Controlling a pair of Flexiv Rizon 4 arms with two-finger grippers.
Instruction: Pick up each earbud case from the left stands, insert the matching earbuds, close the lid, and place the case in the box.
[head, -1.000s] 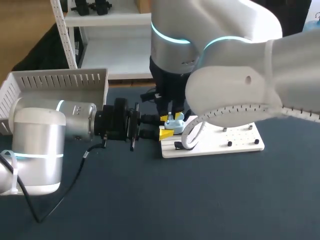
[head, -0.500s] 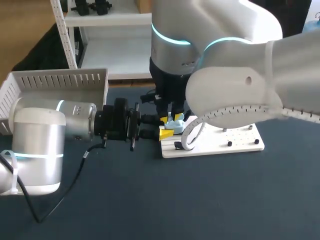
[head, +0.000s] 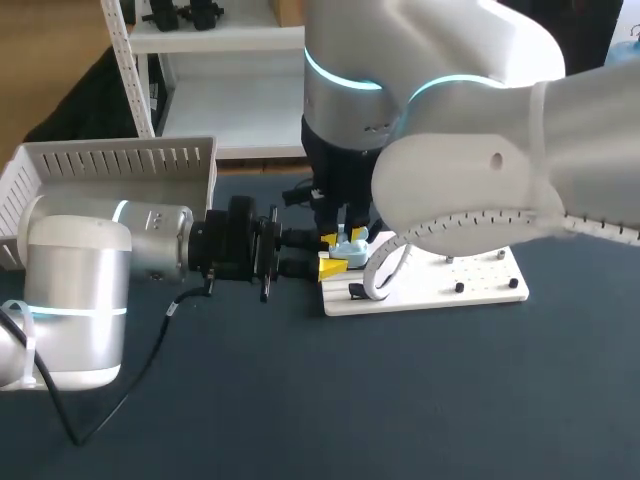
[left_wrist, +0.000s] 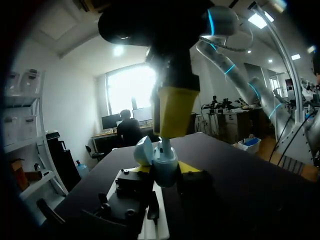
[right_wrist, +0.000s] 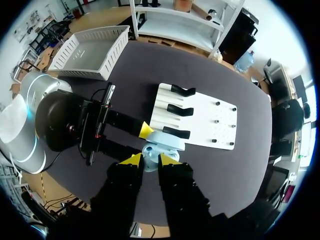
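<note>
Tabletop (head: 450, 400): dark, carrying everything below.
Right arm (head: 480, 130): comes in from the right and reaches past the middle. It points straight down over the near-left corner of the board.
Left arm (head: 120, 250): comes in from the left and lies level just above the tabletop, pointing toward the board.
Box (head: 110, 165): a white slatted basket at the far left of the tabletop, behind the left arm.
Board (head: 470, 285): a flat white plate right of the middle, with small dark pegs on its right half.
Stands (right_wrist: 180, 110): three black bars in a row on the board's left half.
Left tool (left_wrist: 166, 169): closed on the case, one yellow tip on each side of its body.
Right tool (right_wrist: 150, 160): directly above the case, its yellow tips closed on the earbud.
Case (head: 352, 247): pale blue, lid tipped open, held at the board's near-left corner just beside the nearest stand.
Earbud (right_wrist: 149, 163): small, pale blue, just over the open case.
</note>
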